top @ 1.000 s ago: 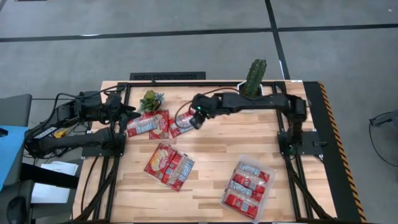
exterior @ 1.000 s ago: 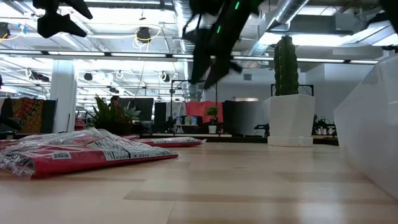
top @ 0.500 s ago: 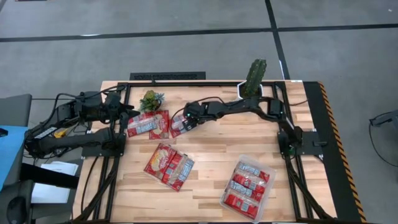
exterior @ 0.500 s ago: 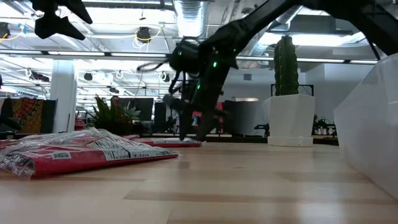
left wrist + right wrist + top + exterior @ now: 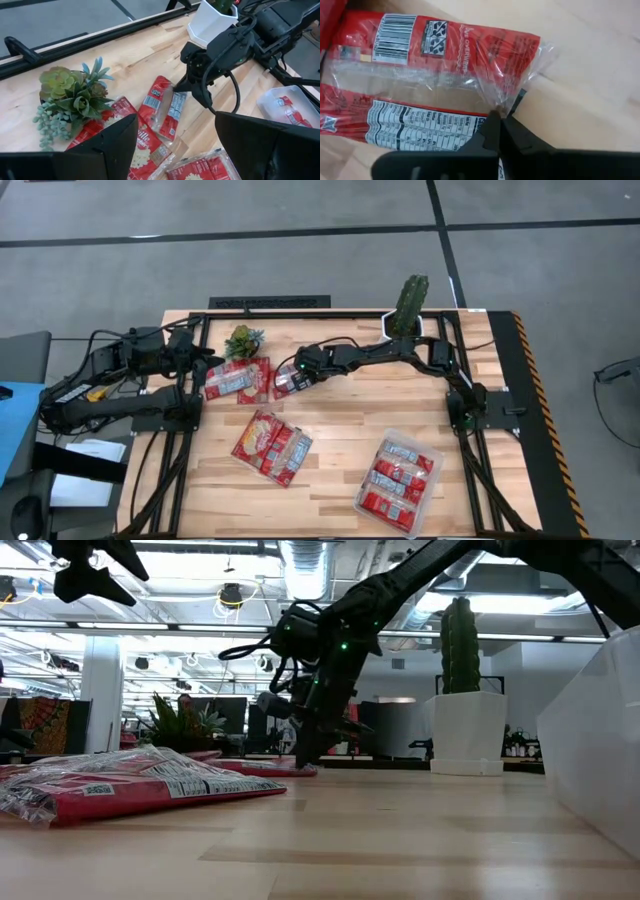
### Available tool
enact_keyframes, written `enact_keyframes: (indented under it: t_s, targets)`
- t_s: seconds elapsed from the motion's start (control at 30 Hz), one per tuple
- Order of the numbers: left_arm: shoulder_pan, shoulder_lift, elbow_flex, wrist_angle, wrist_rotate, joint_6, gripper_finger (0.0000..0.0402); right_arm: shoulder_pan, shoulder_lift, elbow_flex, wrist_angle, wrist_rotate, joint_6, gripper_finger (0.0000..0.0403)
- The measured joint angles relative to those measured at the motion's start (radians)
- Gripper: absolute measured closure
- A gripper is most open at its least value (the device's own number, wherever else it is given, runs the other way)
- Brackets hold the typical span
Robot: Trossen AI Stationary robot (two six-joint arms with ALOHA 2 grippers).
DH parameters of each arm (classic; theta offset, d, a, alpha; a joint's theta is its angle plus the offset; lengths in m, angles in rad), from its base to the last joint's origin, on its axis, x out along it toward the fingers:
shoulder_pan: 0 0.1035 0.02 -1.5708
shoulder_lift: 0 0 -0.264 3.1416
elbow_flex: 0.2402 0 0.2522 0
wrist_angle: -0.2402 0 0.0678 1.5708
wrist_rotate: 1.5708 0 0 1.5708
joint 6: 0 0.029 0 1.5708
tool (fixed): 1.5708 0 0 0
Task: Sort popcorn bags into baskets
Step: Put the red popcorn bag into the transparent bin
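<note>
- Right hand [image 5: 290, 377] down on the worktop [image 5: 340, 430], fingers pinched together on the clear crimped edge of a popcorn bag [image 5: 290, 380]; right wrist view shows the fingertips [image 5: 501, 131] meeting on the plastic seam at the packet's corner.
- That bag lies flat toward the far side of the worktop, red with silver-blue panels and a barcode face up, just beside another pair of bags [image 5: 240, 380] next to the small succulent plant [image 5: 243, 340].
- Low view: right arm drops steeply from above, hand tip at the bag's edge; bag not lifted yet as far as can be seen.
- More bags [image 5: 271, 446] in a loose cluster nearer the middle-left of the worktop, untouched.
- Clear plastic tray [image 5: 432, 468] sits near the front right, well apart from the grasped bag; several red packets already lie in it.
- Left hand [image 5: 205, 360] hovers by the far-left corner near the plant, fingers spread wide, holding nothing.
- White hexagonal cactus pot [image 5: 410, 328] at the far edge, just behind the right arm.
- Step in hand, by my reading: pick-up of the next bag, grip just made.
- Next move calls for a clean lift, then a carry across to the tray. The hold is on thin film only, so the packet may swing or slip.
</note>
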Motion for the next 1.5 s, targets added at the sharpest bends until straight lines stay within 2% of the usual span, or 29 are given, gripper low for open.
enact_keyframes:
  t_s: [0.2,0.4,0.53,0.73,0.9,1.03,1.2,1.5]
  targets:
    - [0.0,0.0,0.0,0.0,0.0,-0.005,0.0148,0.006,-0.076,-0.009,-0.116,-0.001,0.041,0.0396]
    - [0.0,0.0,0.0,0.001,-0.001,-0.005,0.0148,0.017,-0.228,-0.005,-0.241,0.053,0.125,0.0398]
    - [0.0,0.0,0.0,0.002,-0.001,-0.005,0.0148,0.076,-0.331,-0.006,-0.368,0.12,0.214,0.0399]
    - [0.0,0.0,0.0,0.003,-0.015,-0.005,0.0148,0.22,-0.47,-0.005,-0.602,0.247,0.45,0.0399]
    - [0.0,0.0,0.0,0.009,-0.024,-0.008,0.0148,0.388,-0.538,-0.004,-0.853,0.316,0.77,0.0399]
    - [0.0,0.0,0.0,0.013,-0.025,-0.017,0.0148,0.547,-0.553,-0.004,-1.047,0.314,1.061,0.0398]
    - [0.0,0.0,0.0,0.013,-0.044,-0.024,0.0148,0.723,-0.584,-0.048,-1.051,0.3,1.349,0.0399]
    - [0.0,0.0,0.0,0.016,-0.045,-0.05,0.0148,0.857,-0.566,-0.053,-1.057,0.169,1.391,0.0397]
